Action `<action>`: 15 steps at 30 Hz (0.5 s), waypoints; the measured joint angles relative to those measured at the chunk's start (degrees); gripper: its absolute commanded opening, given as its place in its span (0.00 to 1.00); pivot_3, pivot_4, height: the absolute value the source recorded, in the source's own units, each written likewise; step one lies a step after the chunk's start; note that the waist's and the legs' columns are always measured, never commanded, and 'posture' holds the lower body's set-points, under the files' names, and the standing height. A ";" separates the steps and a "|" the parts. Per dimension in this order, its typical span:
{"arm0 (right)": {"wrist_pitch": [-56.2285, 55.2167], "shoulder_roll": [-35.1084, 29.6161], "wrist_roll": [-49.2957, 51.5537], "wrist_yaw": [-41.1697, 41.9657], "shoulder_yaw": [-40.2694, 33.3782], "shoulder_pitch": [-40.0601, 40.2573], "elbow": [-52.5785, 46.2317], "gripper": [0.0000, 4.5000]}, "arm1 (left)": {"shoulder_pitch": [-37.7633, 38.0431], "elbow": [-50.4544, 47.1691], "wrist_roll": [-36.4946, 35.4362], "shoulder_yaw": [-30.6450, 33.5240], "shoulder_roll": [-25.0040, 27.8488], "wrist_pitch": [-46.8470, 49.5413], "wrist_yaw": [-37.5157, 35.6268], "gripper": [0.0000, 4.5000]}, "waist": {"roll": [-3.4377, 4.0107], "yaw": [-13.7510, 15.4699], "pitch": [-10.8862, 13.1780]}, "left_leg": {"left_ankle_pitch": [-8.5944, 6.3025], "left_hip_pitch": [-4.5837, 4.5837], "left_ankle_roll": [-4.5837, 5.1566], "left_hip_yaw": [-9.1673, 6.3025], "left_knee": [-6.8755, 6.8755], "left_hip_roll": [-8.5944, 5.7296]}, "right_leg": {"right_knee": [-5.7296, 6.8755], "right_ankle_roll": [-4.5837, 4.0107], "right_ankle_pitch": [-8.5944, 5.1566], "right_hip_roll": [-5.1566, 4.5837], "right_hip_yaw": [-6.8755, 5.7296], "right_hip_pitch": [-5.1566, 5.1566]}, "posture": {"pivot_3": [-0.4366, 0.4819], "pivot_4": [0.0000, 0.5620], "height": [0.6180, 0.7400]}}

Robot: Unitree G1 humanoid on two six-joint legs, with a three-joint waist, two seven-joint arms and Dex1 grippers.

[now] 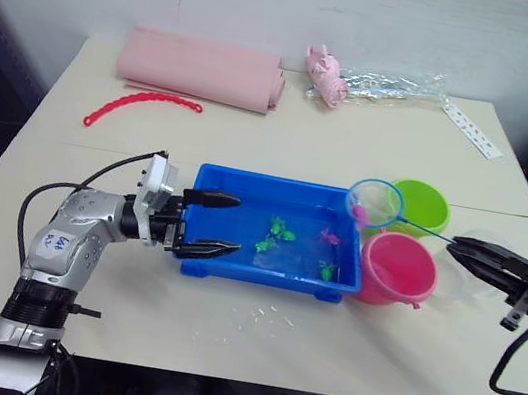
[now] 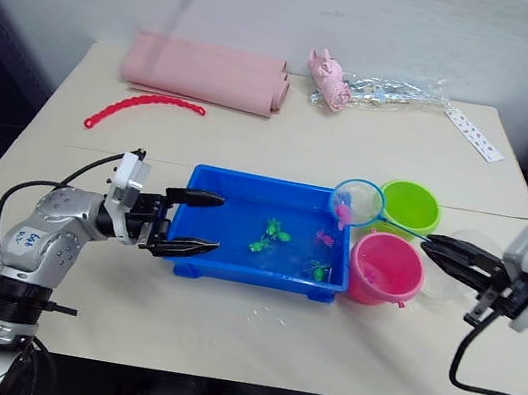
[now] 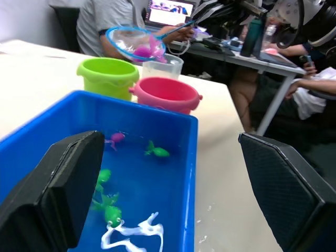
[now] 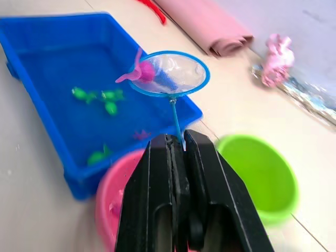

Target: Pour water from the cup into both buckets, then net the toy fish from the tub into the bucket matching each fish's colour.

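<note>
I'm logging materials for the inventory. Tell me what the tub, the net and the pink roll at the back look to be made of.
The tub: glossy moulded plastic, bright blue, with a rolled rim.
The net: blue ring, probably plastic, with clear fine mesh and a thin handle, maybe wire, held in the right claw.
The pink roll: matte and soft-looking, likely foam or cloth; hard to tell which.

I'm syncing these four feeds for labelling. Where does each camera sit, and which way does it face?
Left and right eye views: on the head, looking forward and down over the tub; both arms show.
Left wrist view: on the left wrist, between the open left gripper fingers, facing the green bucket and pink bucket.
Right wrist view: on the right wrist, along the right gripper shut on the net.
All share tub, net, buckets.
</note>
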 measured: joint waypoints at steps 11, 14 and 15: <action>-22.67 6.36 -11.19 0.34 -8.16 11.60 5.66 0.00 | -3.20 2.21 0.62 -1.73 -1.30 -1.72 -2.17 0.99 | 0.00 -0.16 0.00 | 0.01 0.12 -0.02 0.10 -0.05 -0.01 | 0.01 0.00 0.00 0.03 0.11 0.03 | 0.48 0.27 1.00; -31.94 7.24 -16.08 -1.00 -7.85 12.01 8.57 0.00 | -2.68 1.66 0.60 -1.67 -2.19 -1.79 -1.55 0.99 | 0.00 -0.15 0.00 | 0.02 0.13 -0.02 0.11 -0.05 0.00 | 0.00 0.00 0.00 0.02 0.13 0.04 | 0.48 0.27 1.00; -35.32 7.72 -17.90 -2.07 -7.37 11.78 9.65 0.00 | -2.25 1.41 0.59 -1.68 -2.67 -1.81 -1.14 0.99 | 0.00 -0.15 0.00 | 0.02 0.13 -0.02 0.11 -0.04 0.00 | 0.00 0.00 0.00 0.02 0.13 0.04 | 0.48 0.27 1.00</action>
